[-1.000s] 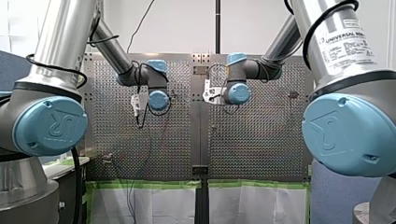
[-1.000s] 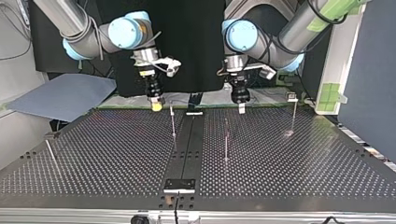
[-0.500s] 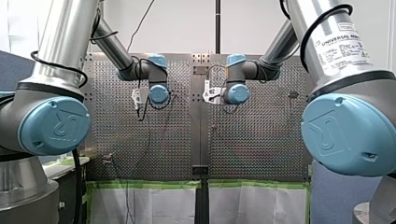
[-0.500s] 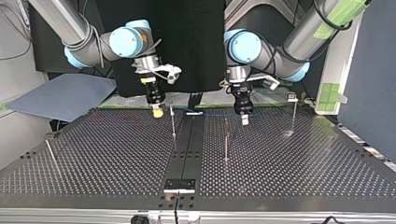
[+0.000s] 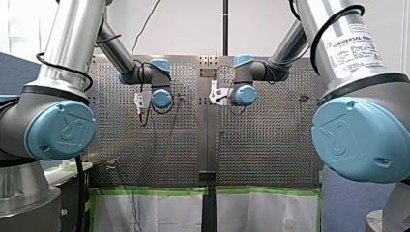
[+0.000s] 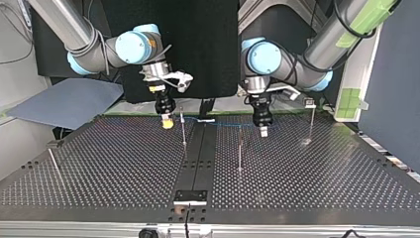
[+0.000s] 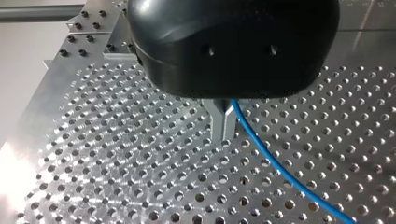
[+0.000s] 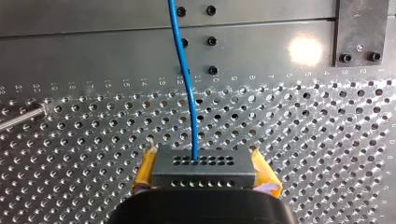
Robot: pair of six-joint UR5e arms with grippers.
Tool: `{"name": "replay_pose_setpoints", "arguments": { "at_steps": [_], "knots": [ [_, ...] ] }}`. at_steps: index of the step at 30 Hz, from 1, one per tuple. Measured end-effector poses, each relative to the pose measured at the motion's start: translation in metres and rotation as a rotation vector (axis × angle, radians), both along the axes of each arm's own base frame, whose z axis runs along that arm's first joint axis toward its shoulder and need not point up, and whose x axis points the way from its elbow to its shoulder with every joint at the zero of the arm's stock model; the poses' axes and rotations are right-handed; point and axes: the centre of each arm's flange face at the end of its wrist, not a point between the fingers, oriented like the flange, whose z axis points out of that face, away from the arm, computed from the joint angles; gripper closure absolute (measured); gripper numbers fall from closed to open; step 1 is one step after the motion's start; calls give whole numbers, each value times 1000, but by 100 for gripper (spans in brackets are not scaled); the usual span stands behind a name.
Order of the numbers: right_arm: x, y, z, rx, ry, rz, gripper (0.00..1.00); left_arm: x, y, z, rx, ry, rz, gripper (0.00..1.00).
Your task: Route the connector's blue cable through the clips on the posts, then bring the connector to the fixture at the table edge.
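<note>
- My right gripper (image 6: 167,122): yellow pads (image 8: 144,175) clamped on both ends of the connector (image 8: 204,167), a grey rectangular block with rows of small holes.
- The thin, glossy blue cable (image 8: 187,88) runs ahead of it over the perforated metal table (image 8: 303,140).
- My left gripper (image 7: 224,136): flat metal fingers (image 7: 215,121) pinched together on the blue cable.
- My right arm's white label (image 5: 355,46) reads "UNIVERSAL".
</note>
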Motion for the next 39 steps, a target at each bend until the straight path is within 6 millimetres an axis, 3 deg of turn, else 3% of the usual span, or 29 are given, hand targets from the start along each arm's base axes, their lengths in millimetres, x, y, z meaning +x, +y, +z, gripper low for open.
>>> {"name": "replay_pose_setpoints", "arguments": {
  "at_steps": [21, 31, 39],
  "knots": [
    [-5, -10, 3, -8, -7, -13, 100, 30, 10, 8, -17, -26, -14, 98],
    [-9, -27, 1, -10, -13, -16, 100, 52, 15, -3, -40, -23, -25, 98],
    [-2, -42, -2, -8, -10, -13, 100, 73, 37, 3, -67, -48, -22, 98]
  ]
}}
